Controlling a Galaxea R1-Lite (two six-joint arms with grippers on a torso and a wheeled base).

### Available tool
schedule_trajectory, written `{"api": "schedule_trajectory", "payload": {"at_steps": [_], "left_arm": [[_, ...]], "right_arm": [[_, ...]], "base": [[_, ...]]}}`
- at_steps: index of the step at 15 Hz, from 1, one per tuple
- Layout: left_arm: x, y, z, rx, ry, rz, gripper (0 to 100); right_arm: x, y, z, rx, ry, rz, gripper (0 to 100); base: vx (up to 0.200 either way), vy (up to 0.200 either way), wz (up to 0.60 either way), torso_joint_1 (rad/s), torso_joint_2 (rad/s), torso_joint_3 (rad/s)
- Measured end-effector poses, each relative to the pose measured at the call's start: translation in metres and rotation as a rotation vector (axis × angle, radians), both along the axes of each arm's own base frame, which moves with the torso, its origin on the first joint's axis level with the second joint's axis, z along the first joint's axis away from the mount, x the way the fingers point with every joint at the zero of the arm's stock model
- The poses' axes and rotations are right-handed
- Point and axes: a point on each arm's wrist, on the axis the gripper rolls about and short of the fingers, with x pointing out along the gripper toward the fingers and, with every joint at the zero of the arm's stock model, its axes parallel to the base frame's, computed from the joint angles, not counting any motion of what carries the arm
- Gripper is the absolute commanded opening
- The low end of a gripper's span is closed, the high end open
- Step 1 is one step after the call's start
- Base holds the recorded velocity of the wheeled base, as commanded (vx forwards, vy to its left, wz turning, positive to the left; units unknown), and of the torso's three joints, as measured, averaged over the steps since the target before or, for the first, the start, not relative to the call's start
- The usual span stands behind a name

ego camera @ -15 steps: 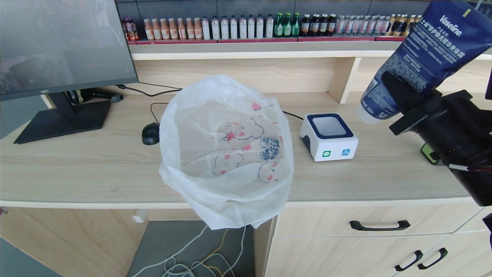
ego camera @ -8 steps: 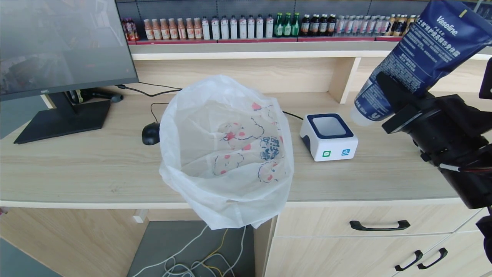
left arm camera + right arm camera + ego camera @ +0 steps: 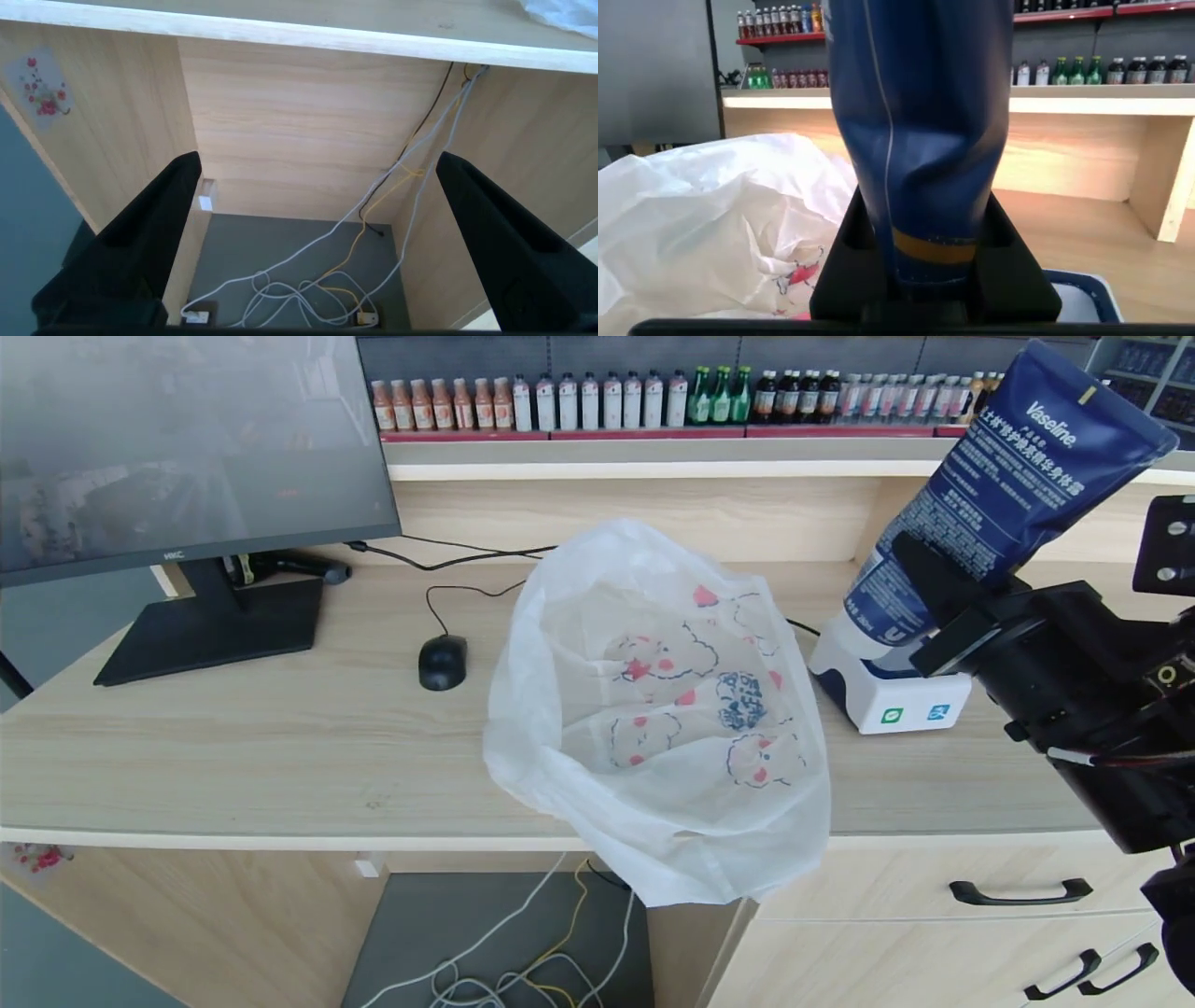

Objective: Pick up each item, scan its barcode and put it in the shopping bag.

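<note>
Right gripper (image 3: 938,607) clamped on lotion tube (image 3: 1013,476) near cap; soft, squeezable, likely slick. Best hold: stiffer shoulder, moderate force.

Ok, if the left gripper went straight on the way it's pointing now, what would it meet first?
Probably the wooden back panel under the counter; the left gripper aims into that recess. Hanging cables look off-line, but depth is unclear.

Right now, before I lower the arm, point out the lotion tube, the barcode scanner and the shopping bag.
lotion tube (image 3: 1004,485): head view, on its blue printed body.
barcode scanner (image 3: 913,705): head view, on its white front face.
shopping bag (image 3: 709,840): head view, on its lower front wall.
</note>
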Motion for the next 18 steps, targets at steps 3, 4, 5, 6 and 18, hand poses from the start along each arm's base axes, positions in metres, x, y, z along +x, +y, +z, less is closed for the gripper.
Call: {"api": "schedule_trajectory", "payload": {"at_steps": [3,4,5,6,18], "left_arm": [[0.0,0.0,0.0,0.0,0.0,0.0,100],[0.0,0.0,0.0,0.0,0.0,0.0,100],[0.0,0.0,0.0,0.0,0.0,0.0,100],[0.0,0.0,0.0,0.003,0.0,0.0,100],[0.0,0.0,0.0,0.003,0.0,0.0,100]], "right_arm": [[0.0,0.003,-0.001,-0.001,0.002,0.011,0],[0.001,0.004,0.0,0.0,0.0,0.012,0],[0.003,0.005,0.0,0.0,0.0,0.013,0],[0.004,0.006,-0.001,-0.001,0.003,0.014,0],[0.039,0.037,-0.02,-0.024,0.049,0.062,0]], "base": [[0.0,0.2,0.0,-0.004,0.01,0.005],[0.0,0.2,0.0,-0.007,0.0,-0.002],[0.0,0.0,0.0,0.0,0.0,0.0],[0.0,0.0,0.0,0.0,0.0,0.0],[0.0,0.0,0.0,0.0,0.0,0.0]]}}
